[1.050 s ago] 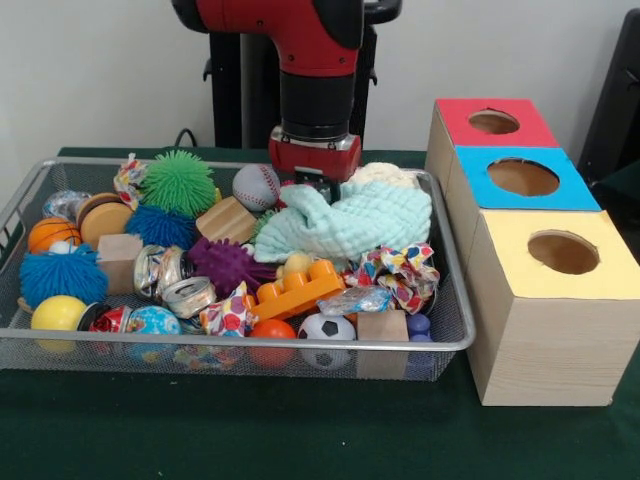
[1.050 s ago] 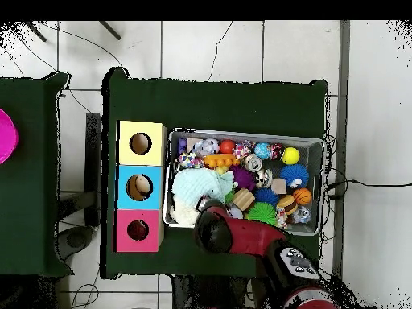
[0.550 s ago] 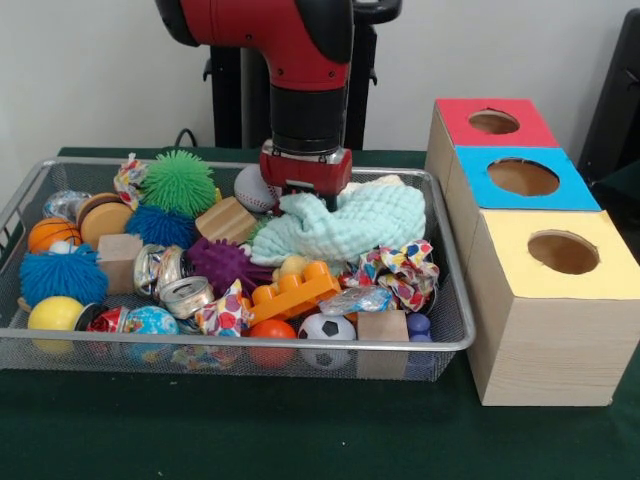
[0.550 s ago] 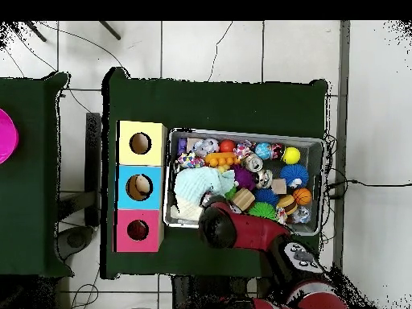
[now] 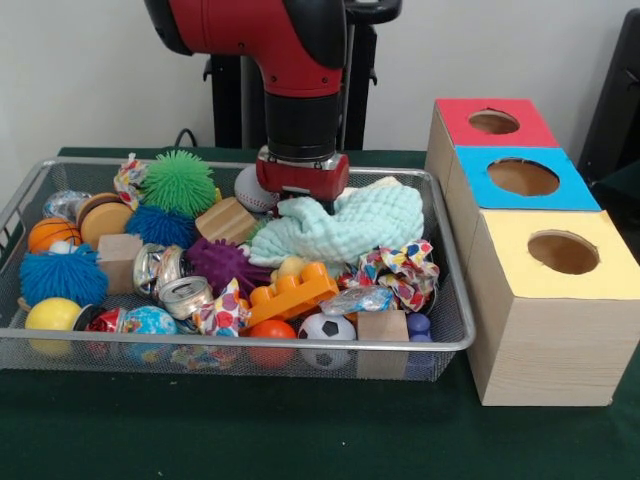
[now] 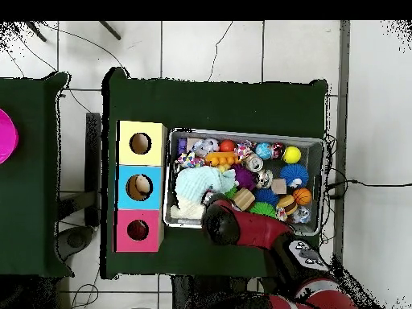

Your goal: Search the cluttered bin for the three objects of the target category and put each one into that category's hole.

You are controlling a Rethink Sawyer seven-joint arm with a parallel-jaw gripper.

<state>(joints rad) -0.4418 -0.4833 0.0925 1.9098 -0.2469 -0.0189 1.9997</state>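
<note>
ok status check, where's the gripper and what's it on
Gripper low over the bin's back, fingers hidden. Sits at the mint cloth, grasp unconfirmed. Clutter packed all round; three holes open.

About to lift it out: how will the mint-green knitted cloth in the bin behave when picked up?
The mint-green knitted cloth lies crumpled in folds, so it will probably hang limp and feel light. It drapes over neighbouring toys, so its loose edges may snag or drag them.

A wire bin (image 5: 455, 340) of toys fills the frame's left and centre on the counter (image 5: 300, 430). Three holed boxes (image 5: 545, 300) line its right side. A cloth (image 5: 345, 225) lies in the bin's upper right, under the arm (image 5: 300, 80).
</note>
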